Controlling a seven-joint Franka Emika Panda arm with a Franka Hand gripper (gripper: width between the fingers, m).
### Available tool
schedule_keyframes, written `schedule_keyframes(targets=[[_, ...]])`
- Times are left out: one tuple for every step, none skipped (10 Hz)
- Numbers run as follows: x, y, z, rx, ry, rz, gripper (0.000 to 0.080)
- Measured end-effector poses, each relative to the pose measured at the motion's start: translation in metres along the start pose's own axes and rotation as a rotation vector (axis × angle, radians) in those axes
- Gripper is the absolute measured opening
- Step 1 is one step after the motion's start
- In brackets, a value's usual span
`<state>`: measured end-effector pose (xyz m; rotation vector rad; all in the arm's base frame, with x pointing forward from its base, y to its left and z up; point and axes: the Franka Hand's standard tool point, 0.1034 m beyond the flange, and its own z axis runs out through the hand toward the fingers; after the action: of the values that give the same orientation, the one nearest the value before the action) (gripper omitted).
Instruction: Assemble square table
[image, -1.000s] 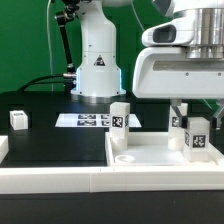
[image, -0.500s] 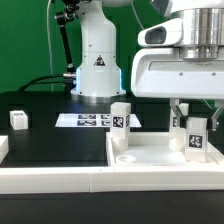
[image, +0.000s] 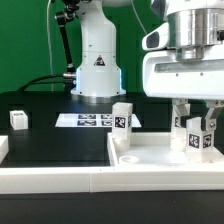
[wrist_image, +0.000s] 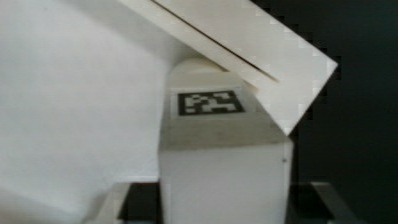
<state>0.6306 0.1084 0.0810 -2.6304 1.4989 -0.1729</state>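
Gripper (image: 196, 121) clenched on a smooth white blocky leg (image: 197, 142), upright, its square tag facing out, at the glossy tray-shaped tabletop (image: 150, 159) corner on the exterior view's right.

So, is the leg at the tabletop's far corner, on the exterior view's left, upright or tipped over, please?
Upright: the leg stands on end at a corner of the tabletop, its tag facing the camera.

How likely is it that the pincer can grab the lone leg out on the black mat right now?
Probably not yet: the pincer is closed on a second leg over the tabletop's corner; the lone leg itself stands clear.
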Motion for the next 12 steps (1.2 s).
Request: schedule_keyframes(targets=[[-0.0007, 0.0007, -0.0001, -0.005, -0.003, 0.088, 0.0291], [-0.0005, 0.0014, -0.0001, -0.011, -0.008, 0.181, 0.0291], [-0.0011, 0.0022, 0.0, -0.01, -0.017, 0.296, 0.0291], [-0.0013, 0.0033, -0.0001, -0.015, -0.028, 0.43, 0.0291], [-0.0014, 0.0034, -0.0001, -0.016, -0.03, 0.47, 0.0291], [-0.0016, 0.0038, -0.0002, -0.017, -0.038, 0.55, 0.0291], [-0.0017, 0.0038, -0.0002, -0.018, -0.039, 0.566, 0.0291], [-0.0017, 0.0039, -0.0003, -0.019, -0.041, 0.601, 0.0291], [-0.0021, 0.0038, -0.0003, -0.019, -0.041, 0.616, 0.0291], [-0.0022, 0.0037, -0.0002, -0.019, -0.041, 0.607, 0.0292], [-0.0023, 0.0041, 0.0002, -0.02, -0.042, 0.557, 0.0292], [-0.0036, 0.0046, 0.0, -0.028, -0.048, 0.499, 0.0486]])
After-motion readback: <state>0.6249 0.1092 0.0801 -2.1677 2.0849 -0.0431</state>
